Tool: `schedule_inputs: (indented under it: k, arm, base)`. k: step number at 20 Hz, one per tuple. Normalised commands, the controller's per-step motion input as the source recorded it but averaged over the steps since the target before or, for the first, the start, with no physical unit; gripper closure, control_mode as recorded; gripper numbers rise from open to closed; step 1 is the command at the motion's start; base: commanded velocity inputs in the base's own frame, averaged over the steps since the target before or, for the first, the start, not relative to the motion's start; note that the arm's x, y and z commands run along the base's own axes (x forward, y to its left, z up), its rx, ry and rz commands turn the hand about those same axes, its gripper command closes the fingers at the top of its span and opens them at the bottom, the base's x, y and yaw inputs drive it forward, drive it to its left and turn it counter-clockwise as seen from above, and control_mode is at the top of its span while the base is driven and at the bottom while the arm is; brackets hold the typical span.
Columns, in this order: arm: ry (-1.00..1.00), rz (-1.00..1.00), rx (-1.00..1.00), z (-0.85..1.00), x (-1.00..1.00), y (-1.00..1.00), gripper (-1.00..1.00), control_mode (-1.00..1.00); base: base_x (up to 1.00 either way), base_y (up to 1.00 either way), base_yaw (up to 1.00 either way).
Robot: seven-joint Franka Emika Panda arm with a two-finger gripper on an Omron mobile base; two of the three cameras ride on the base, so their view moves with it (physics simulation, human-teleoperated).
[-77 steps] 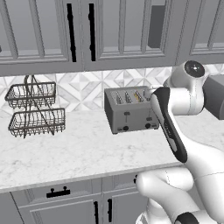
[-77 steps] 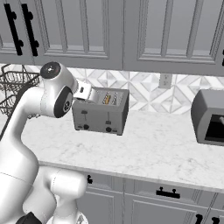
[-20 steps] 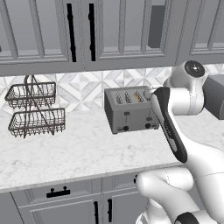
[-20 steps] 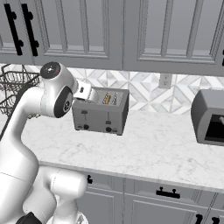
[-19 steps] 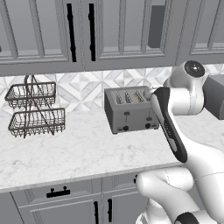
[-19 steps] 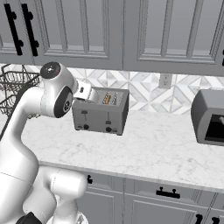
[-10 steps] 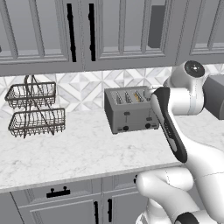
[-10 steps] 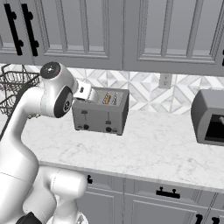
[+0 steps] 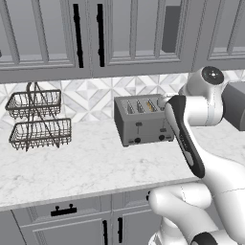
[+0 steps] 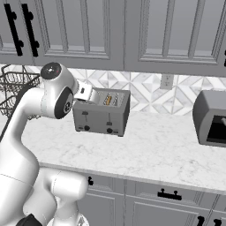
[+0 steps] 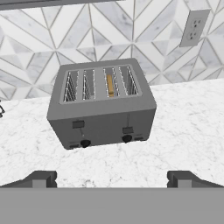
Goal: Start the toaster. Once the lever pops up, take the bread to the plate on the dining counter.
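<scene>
Gripper: the gripper [image 11: 111, 177] sits at the bottom of the hand view, fingertips spread wide at lower left and lower right, holding nothing.
Toaster: the toaster [image 11: 101, 103] stands at the centre of the hand view on the marble counter [image 11: 183, 127], well apart from the fingertips.
Levers: the left front lever sits high on the toaster's face, the right one is pushed down low.
Bread: the bread [image 11: 110, 85] stands in the third slot from the left.
Backdrop: an outlet [image 11: 193, 27] at upper right; a wire basket rack [image 9: 37, 120] at mid left of the left base view.

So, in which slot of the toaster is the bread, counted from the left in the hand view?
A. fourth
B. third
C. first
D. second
B: in the hand view the tan bread stands in the third slot of the toaster.
</scene>
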Motion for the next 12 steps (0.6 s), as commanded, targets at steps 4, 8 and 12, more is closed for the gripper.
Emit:
schedule_inputs:
  k: [4, 8, 12]
  arm:
    - [0.00, 0.00, 0.00, 0.00, 0.00, 0.00, -1.00, -1.00]
    - [0.00, 0.00, 0.00, 0.00, 0.00, 0.00, -1.00, -1.00]
    - [0.00, 0.00, 0.00, 0.00, 0.00, 0.00, -1.00, -1.00]
  base:
    - [0.00, 0.00, 0.00]
    - [0.00, 0.00, 0.00]
    - [0.00, 0.00, 0.00]
